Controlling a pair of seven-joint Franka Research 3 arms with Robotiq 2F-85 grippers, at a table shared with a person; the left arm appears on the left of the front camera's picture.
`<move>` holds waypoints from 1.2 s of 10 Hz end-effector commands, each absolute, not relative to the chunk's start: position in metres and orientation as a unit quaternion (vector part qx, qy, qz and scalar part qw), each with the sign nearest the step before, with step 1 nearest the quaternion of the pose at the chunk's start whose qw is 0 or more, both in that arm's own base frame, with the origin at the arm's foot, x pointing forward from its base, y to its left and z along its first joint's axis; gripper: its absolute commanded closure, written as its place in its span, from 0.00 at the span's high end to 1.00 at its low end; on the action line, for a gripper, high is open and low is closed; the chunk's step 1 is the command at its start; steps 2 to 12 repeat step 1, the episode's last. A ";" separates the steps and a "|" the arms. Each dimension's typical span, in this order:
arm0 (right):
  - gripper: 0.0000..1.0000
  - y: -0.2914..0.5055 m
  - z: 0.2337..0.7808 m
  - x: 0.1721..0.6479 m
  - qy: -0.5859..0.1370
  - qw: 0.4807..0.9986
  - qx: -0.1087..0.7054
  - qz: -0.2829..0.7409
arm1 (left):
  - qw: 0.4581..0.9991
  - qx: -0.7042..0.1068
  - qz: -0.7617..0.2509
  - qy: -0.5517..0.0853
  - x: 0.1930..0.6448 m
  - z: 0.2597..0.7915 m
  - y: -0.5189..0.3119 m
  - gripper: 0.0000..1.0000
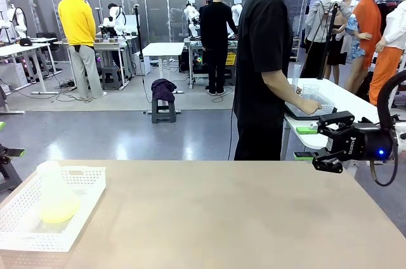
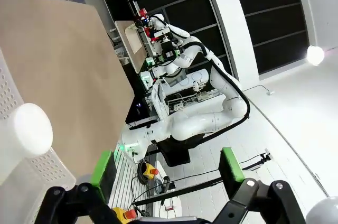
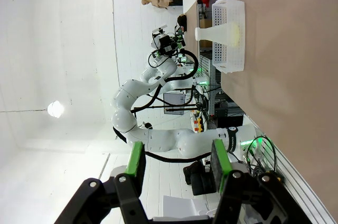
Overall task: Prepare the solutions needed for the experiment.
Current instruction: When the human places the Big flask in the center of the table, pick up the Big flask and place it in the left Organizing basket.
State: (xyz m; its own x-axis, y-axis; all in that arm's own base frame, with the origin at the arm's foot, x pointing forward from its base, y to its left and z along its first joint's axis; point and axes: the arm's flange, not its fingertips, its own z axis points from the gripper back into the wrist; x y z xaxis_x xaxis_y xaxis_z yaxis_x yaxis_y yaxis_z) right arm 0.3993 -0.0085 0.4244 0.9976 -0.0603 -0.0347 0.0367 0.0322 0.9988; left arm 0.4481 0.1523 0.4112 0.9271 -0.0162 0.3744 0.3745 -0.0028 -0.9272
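The solutions (image 1: 58,209), pooled in a conical flask (image 1: 56,194) inside the white basket (image 1: 82,180) at the surface's (image 1: 241,218) left, are best approached squarely at the neck, the left claw (image 2: 166,168) released and the right claw (image 1: 309,142) part-open, grasping nothing.

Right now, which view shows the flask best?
The front view: the flask stands whole in the white basket, yellow liquid at its base. The right wrist view has it small and sideways; the left wrist view catches just its white top.
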 end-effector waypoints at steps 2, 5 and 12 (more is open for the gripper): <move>0.64 -0.009 0.426 0.399 -0.010 0.716 0.697 -0.032 | 0.695 -0.691 -0.143 -0.135 0.449 0.411 0.152 1.00; 0.64 -0.009 0.426 0.399 -0.010 0.716 0.697 -0.032 | 0.695 -0.691 -0.143 -0.135 0.449 0.411 0.152 1.00; 0.64 -0.009 0.426 0.399 -0.010 0.716 0.697 -0.032 | 0.695 -0.691 -0.143 -0.135 0.449 0.411 0.152 1.00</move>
